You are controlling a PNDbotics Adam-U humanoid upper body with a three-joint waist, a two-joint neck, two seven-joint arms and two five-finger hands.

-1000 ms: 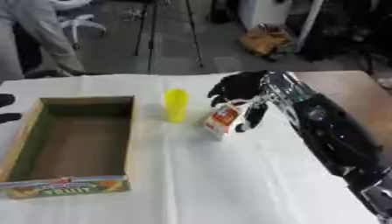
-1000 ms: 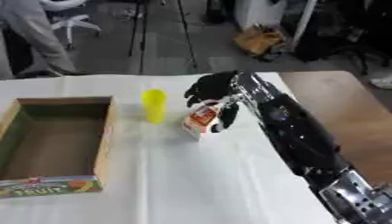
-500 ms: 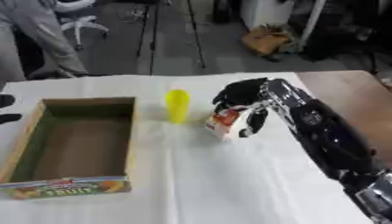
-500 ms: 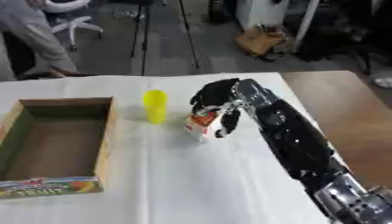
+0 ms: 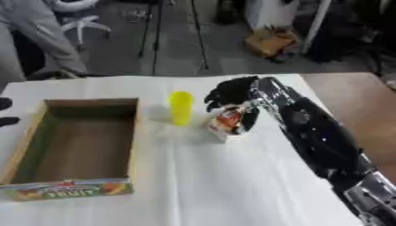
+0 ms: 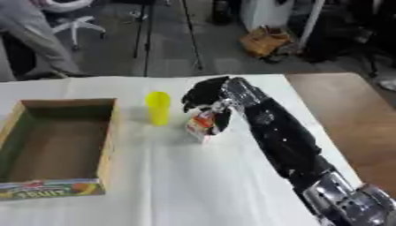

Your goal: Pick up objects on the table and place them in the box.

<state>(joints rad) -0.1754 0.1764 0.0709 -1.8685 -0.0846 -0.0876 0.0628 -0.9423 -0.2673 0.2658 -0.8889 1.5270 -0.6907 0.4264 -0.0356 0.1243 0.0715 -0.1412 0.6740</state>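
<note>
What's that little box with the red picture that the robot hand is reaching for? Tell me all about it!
It is a small white carton with red and orange print, looking like cardboard, a bit tilted on the white tablecloth. It sits just right of the yellow plastic cup. The robot's black right hand holds its fingers open around it, not yet closed.

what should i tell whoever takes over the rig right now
Right hand: open at the small carton, not yet gripping, which stands on the white table right of the yellow cup.
Left hand: only dark fingers show at the left edge; state unclear.
Box: at the left, nothing in it.
Done: nothing boxed yet.
Left: carry the carton to the box, then the yellow cup.
</note>
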